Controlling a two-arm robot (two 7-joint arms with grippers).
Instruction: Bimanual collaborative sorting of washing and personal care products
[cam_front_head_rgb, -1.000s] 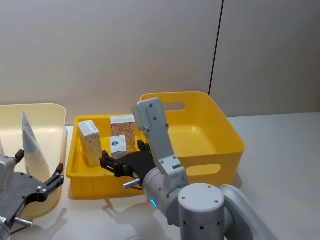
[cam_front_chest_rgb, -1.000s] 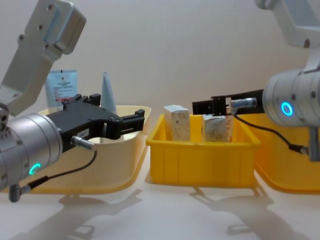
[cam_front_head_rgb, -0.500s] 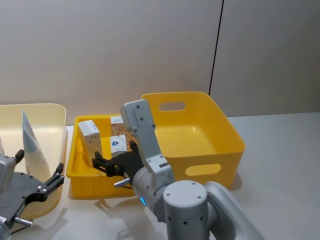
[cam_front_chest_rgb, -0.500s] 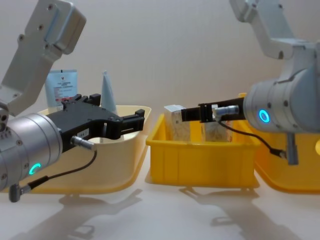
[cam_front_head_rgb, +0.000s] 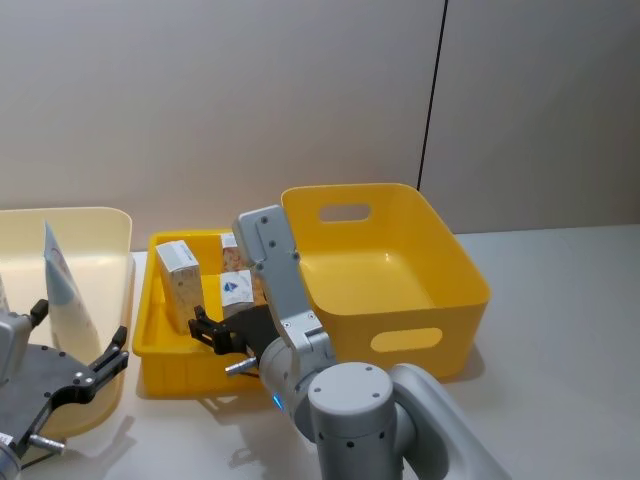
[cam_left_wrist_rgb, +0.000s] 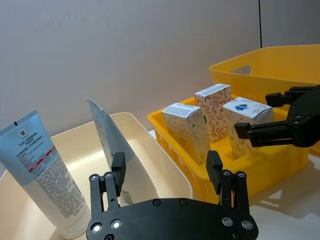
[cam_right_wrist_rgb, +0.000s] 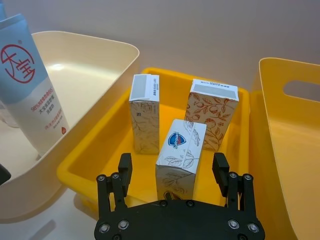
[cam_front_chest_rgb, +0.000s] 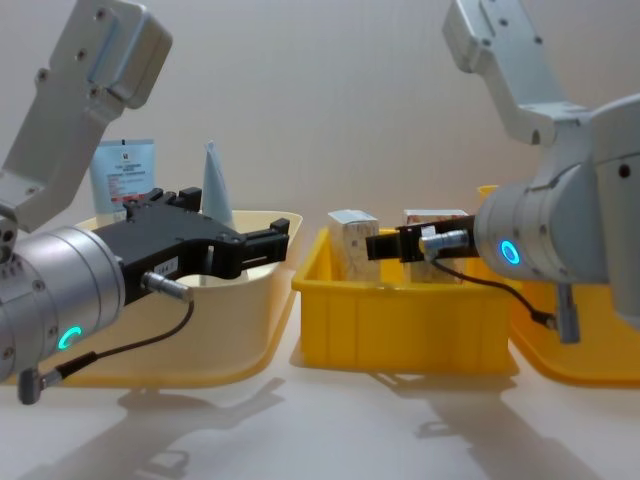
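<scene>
Right gripper (cam_right_wrist_rgb: 172, 159) is held spread at three cartons (cam_right_wrist_rgb: 145, 115) in yellow tray (cam_right_wrist_rgb: 170, 73); left gripper (cam_left_wrist_rgb: 166, 160), spread, at cream bin (cam_left_wrist_rgb: 75, 137) with two tubes (cam_left_wrist_rgb: 37, 165); white table (cam_front_chest_rgb: 400, 430).

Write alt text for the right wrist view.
The open right gripper faces three upright cartons in a small yellow bin, the blue-logo carton nearest. A blue tube stands in a pale bin beside it; a larger yellow bin sits opposite.

The right gripper (cam_front_head_rgb: 268, 268) hides part of the front carton; the tube (cam_right_wrist_rgb: 30, 85)'s end is cropped

Four views, common yellow tray (cam_front_head_rgb: 175, 368)
</scene>
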